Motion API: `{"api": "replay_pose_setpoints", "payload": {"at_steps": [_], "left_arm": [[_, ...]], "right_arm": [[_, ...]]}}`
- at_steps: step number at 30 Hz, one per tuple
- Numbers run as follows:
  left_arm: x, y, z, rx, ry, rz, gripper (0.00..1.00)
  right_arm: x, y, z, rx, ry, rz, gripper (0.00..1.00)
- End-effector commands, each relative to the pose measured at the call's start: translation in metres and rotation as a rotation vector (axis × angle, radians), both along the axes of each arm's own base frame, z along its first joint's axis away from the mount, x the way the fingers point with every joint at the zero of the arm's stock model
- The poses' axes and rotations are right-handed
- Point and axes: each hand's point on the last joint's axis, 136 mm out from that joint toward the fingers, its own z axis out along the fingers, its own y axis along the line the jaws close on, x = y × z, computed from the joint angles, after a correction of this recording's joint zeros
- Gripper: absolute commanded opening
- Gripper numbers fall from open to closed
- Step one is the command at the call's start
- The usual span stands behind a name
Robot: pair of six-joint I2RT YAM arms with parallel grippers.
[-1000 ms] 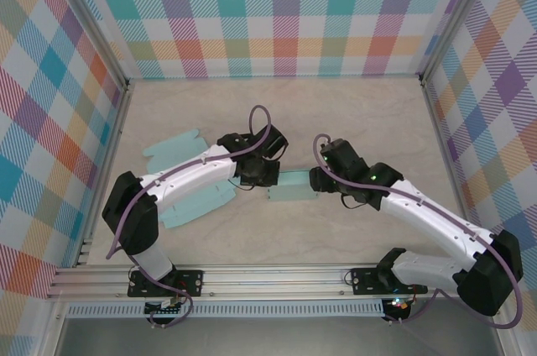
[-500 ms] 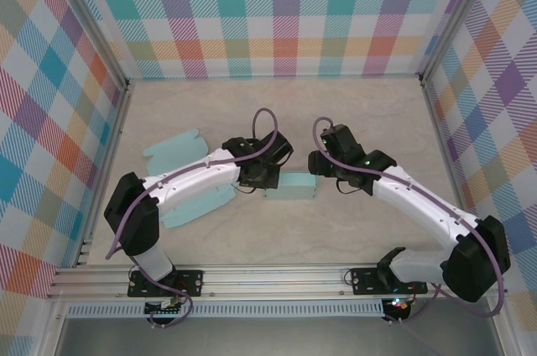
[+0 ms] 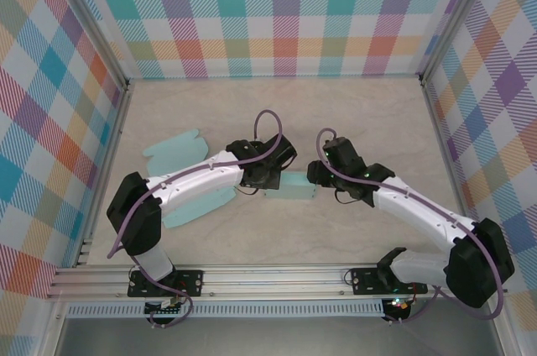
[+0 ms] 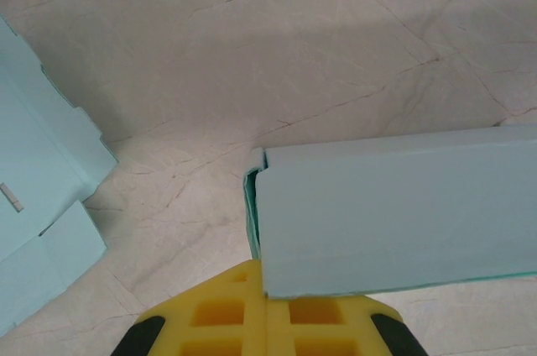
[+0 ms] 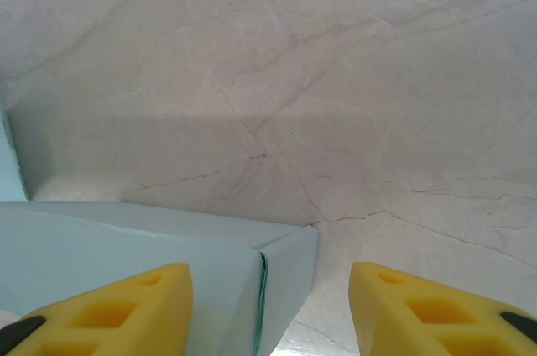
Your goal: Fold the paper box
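The light blue paper box (image 3: 290, 187) lies mid-table as a long, partly folded block. My left gripper (image 3: 267, 178) is at its left end. In the left wrist view the yellow fingers (image 4: 210, 314) are pressed together, shut, with the box (image 4: 394, 205) resting over their tips at its near left corner. I cannot tell whether paper is pinched. My right gripper (image 3: 315, 178) is at the right end. It is open, straddling the box's end corner (image 5: 285, 264), with one finger (image 5: 126, 310) in front of the box and the other over bare table.
One flat light blue cardboard blank lies to the left, partly hidden under the left arm, its edge also in the left wrist view (image 4: 33, 180). Metal frame rails and checkered walls enclose the table.
The right gripper has shifted along the box's right end and its jaws have narrowed a little. The box has stayed in about the same place. The left gripper stays shut.
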Motion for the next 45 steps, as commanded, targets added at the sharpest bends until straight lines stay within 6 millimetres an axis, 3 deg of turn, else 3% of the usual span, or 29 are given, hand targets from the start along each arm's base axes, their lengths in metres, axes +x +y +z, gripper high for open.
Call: {"api": "replay_pose_setpoints", "payload": {"at_steps": [1,6,16,18,23,29,35,45], "left_arm": [[-0.001,0.003,-0.010,0.024,-0.007,0.022,0.07],[-0.005,-0.002,-0.008,-0.005,0.001,0.010,0.42],[-0.019,-0.009,0.013,-0.110,0.017,-0.019,0.94],[-0.023,-0.013,0.021,-0.144,0.022,-0.031,1.00],[-0.020,-0.011,0.044,-0.189,-0.026,-0.023,1.00],[0.011,0.004,0.063,-0.226,-0.165,0.103,0.99],[0.035,0.012,0.041,-0.377,-0.147,0.246,0.97],[0.026,0.022,-0.009,-0.372,-0.065,0.293,0.78]], "right_arm": [[-0.007,-0.003,-0.017,0.026,0.035,-0.027,0.51],[-0.004,-0.006,-0.030,0.030,0.021,-0.058,0.50],[-0.004,-0.013,-0.042,0.015,0.013,-0.091,0.49],[-0.004,-0.012,-0.045,0.014,0.021,-0.091,0.49],[-0.006,-0.011,-0.051,0.011,0.033,-0.085,0.49],[-0.008,-0.012,-0.051,0.013,0.035,-0.078,0.49],[-0.011,-0.013,-0.050,0.013,0.034,-0.071,0.49],[-0.012,-0.014,-0.053,0.008,0.040,-0.075,0.49]]}}
